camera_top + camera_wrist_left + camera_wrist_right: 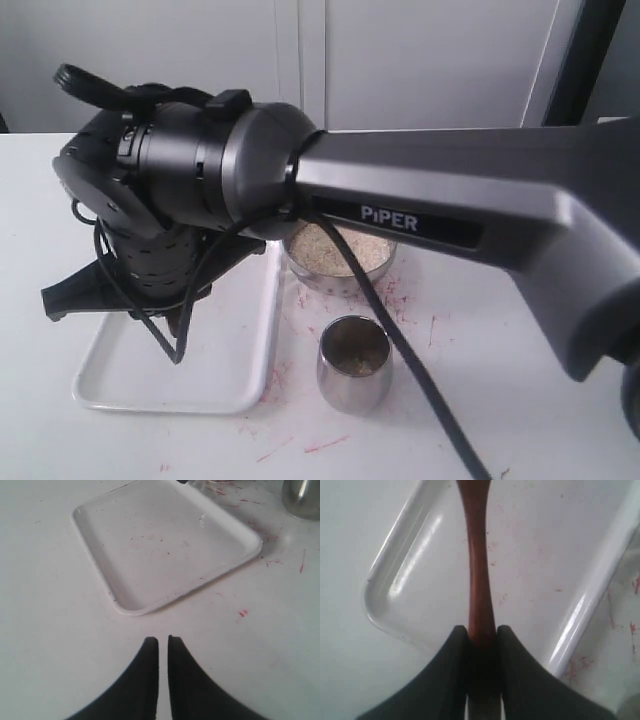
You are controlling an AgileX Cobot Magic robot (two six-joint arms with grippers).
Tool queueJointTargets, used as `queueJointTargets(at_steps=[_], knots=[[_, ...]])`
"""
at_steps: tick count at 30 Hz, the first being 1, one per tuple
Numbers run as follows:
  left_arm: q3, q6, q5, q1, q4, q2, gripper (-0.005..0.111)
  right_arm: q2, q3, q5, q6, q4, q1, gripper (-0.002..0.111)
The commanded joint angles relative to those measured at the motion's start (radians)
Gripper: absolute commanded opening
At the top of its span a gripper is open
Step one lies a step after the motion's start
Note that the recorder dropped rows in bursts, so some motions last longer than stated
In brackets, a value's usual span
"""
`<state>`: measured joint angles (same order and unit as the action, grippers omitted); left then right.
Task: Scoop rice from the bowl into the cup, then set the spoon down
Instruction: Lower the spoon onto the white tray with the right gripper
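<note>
My right gripper (482, 629) is shut on the slim handle of the reddish-brown wooden spoon (479, 570), which hangs over the white tray (545, 555); its scoop is out of frame. In the exterior view the right arm reaches across to the left, and its gripper (70, 295) sits low over the tray (170, 405), hiding the spoon. The glass bowl (345, 275) holds pale rice (325, 250) behind the arm. In front of it stands the steel cup (355, 370) with rice inside. My left gripper (163, 639) hovers over bare table, slightly open and holding nothing.
The left wrist view shows the tray (165, 545) lying empty, with the cup (302, 500) beyond its far corner. Red marks stain the white table (470, 340) around the cup and bowl. A black cable (420, 370) droops from the right arm past the cup.
</note>
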<state>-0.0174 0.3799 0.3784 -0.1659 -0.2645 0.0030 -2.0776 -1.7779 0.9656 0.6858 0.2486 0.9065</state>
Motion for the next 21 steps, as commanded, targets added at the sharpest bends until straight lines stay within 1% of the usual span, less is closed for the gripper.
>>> queueJointTargets(at_steps=[1, 7, 11, 21], knots=[[0.005, -0.004, 0.003, -0.007, -0.013, -0.003, 0.014, -0.02, -0.007, -0.02, 0.037, 0.006, 0.001, 0.0], [0.005, -0.004, 0.003, -0.007, -0.013, -0.003, 0.014, -0.046, -0.007, -0.062, 0.086, -0.007, -0.003, 0.0], [0.005, -0.004, 0.003, -0.007, -0.013, -0.003, 0.014, -0.063, -0.007, -0.052, 0.128, -0.012, -0.012, 0.0], [0.005, -0.004, 0.003, -0.007, -0.013, -0.003, 0.014, -0.12, -0.005, -0.057, 0.13, -0.068, -0.023, 0.0]])
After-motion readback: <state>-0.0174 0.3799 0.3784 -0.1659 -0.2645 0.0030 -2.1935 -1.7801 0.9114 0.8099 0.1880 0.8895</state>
